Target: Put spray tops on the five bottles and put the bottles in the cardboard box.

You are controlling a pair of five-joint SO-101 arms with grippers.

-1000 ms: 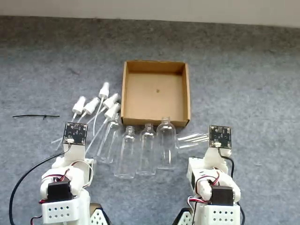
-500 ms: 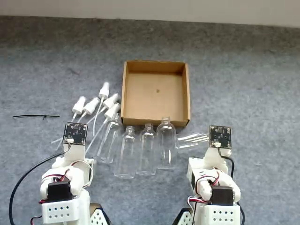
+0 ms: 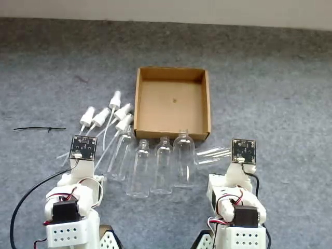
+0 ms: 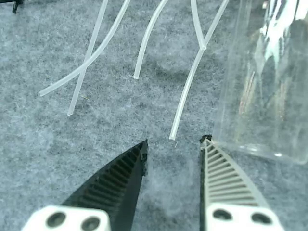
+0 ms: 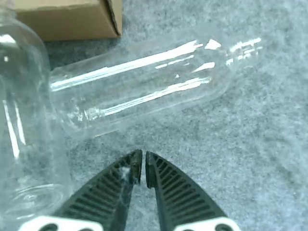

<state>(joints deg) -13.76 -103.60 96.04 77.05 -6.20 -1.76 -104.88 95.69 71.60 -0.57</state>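
Grey felt-like cloth [image 3: 270,78] covers the table. On it lie five clear bottles [image 3: 162,166], all uncapped, in a loose row just in front of the cardboard box [image 3: 137,104]. Four point their necks toward the box, and the fifth bottle [image 3: 212,154] lies crosswise at the right end of the row. The box sits open-topped with its brown floor showing. Five white spray tops [image 3: 123,110] cluster just left of the box, their thin dip tubes [image 4: 187,96] trailing back toward the left arm. The left gripper [image 4: 175,144] hangs low over the tube ends, its jaws spread with nothing between them (one tip is just beside a bottle's base). The right gripper [image 5: 143,156] is pinched together on nothing, close to the crosswise bottle. A black cable tie [image 3: 39,128] lies well off to the left.
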